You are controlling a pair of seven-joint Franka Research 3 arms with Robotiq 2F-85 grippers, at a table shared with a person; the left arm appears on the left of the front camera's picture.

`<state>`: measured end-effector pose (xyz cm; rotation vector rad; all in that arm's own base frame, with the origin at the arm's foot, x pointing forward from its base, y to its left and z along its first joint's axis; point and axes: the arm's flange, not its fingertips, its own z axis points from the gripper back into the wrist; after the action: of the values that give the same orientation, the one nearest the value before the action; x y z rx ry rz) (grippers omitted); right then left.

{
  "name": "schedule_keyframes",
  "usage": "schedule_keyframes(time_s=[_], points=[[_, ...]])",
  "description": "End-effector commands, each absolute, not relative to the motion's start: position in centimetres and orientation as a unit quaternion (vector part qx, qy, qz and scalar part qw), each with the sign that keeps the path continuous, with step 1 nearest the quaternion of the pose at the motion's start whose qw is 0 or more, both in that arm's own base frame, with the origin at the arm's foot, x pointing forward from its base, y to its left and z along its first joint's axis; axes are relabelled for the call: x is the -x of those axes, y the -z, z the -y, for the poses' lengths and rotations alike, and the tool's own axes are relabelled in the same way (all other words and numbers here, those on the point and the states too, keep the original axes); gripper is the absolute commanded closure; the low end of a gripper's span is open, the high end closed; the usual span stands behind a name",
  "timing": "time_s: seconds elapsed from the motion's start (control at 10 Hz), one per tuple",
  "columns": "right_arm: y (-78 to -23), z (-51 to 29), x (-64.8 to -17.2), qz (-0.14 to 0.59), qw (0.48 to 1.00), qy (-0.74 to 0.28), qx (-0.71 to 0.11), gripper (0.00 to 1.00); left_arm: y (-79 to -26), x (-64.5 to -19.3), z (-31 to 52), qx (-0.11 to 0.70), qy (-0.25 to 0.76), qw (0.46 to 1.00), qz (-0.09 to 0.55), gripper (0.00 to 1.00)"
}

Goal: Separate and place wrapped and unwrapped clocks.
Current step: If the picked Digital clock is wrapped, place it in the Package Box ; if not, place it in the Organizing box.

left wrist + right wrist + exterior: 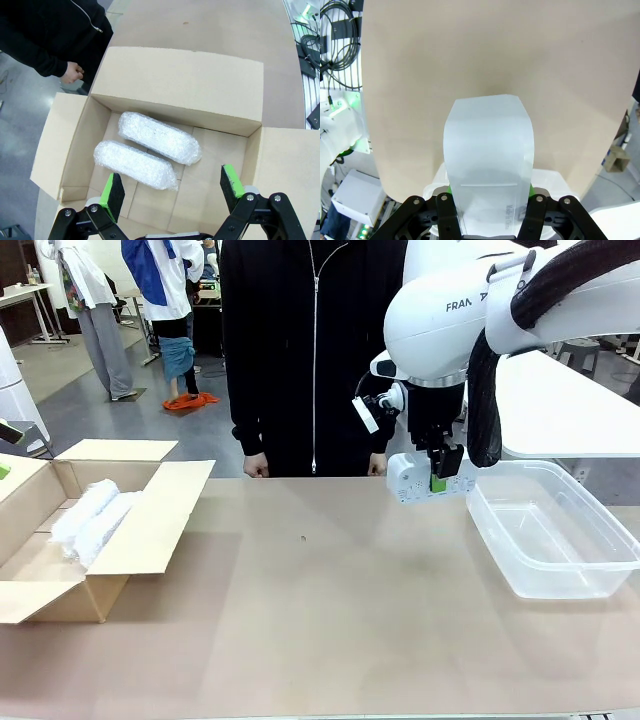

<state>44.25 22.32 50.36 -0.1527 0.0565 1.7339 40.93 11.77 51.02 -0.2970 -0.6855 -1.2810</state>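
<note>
White unwrapped clock (428, 480) pinched in downward-pointing right end effector (438, 483) above table (320, 590); left end effector (172, 192) spread.

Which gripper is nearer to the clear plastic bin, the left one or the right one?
The right. The right gripper, holding the unwrapped clock, hangs just beside the clear plastic bin. The left gripper hovers open above the cardboard box, across the table.
</note>
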Motion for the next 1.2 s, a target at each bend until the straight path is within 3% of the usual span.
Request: schedule_keyframes(time_s=[0.0,0.1,0.6,1.1], points=[[-50.3,-22.1,-44.2,-0.025,0.644,-0.761,0.067,1.00,-50.9,-41.1,-11.9,0.137,0.586,0.732,0.320,0.00],[-50.4,-22.3,-44.3,-0.025,0.644,-0.761,0.067,0.49,-50.9,-41.1,-11.9,0.137,0.586,0.732,0.320,0.00],[-50.8,-21.3,-46.4,-0.038,0.835,-0.544,0.072,0.49,-50.9,-41.1,-11.9,0.137,0.586,0.732,0.320,0.00],[-49.6,-14.3,-52.0,-0.050,0.911,-0.404,0.062,0.49,-50.9,-41.1,-11.9,0.137,0.586,0.732,0.320,0.00]])
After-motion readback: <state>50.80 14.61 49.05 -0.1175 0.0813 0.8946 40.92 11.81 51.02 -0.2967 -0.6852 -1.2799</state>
